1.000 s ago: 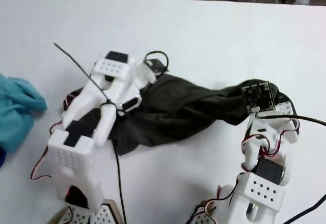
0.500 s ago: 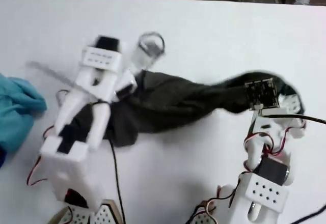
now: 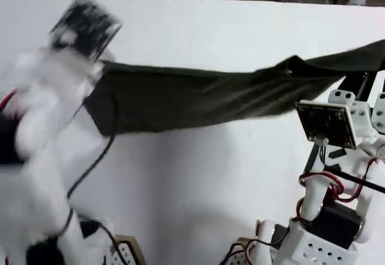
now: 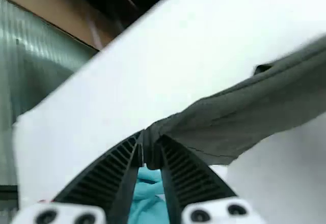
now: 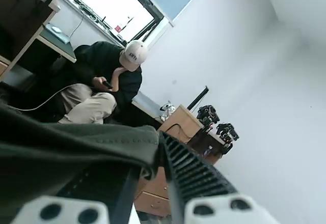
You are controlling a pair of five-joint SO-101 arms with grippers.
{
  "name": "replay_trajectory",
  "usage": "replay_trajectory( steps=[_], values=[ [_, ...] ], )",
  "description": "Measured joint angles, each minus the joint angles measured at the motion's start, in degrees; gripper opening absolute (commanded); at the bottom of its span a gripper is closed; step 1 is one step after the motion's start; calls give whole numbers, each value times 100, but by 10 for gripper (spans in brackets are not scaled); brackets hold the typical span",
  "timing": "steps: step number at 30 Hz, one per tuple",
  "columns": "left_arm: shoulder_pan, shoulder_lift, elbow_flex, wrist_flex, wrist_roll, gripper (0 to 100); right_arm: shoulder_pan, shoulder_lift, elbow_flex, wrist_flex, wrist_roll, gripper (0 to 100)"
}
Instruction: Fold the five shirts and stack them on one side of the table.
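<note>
You had the dark shirt (image 3: 198, 96) drawn out into a long, narrow band above the white surface (image 3: 210, 174). Its long axis ran across the surface from side to side, roughly parallel to the surface's far edge and nearer that edge than the arm bases. One end pointed toward the surface's left side and the other toward its right. The right end sat a little closer to the far edge, so the band slanted slightly. The fabric was pulled fairly taut along its upper edge, while the lower edge hung in loose folds toward the surface.

Your left end effector (image 4: 145, 150) was closed down narrow, its ribbed fingers pinching a bunched corner of the dark shirt (image 4: 244, 117) at the band's left end, lifted off the surface. A teal cloth (image 4: 147, 183) lay on the surface directly under that end effector.

Your right end effector (image 5: 153, 147) gripped the opposite end at the surface's right side. A hemmed edge of the dark shirt (image 5: 61, 152) was draped over one finger and caught between the two, and that end effector was tilted upward, away from the surface.
</note>
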Motion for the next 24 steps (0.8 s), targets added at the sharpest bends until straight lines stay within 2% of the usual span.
replay_trajectory(
  steps=[9, 17, 24],
  values=[
    [-738, -1240, -70, -211, 0, 26, 0, -9, -1108, 0, 176, 20],
    [-870, -1345, -211, -519, 211, 26, 0, -18, -2110, 492, 44, 20],
    [-870, -1345, -229, -642, 246, 26, 0, -18, -2295, 527, 79, 20]
  ],
)
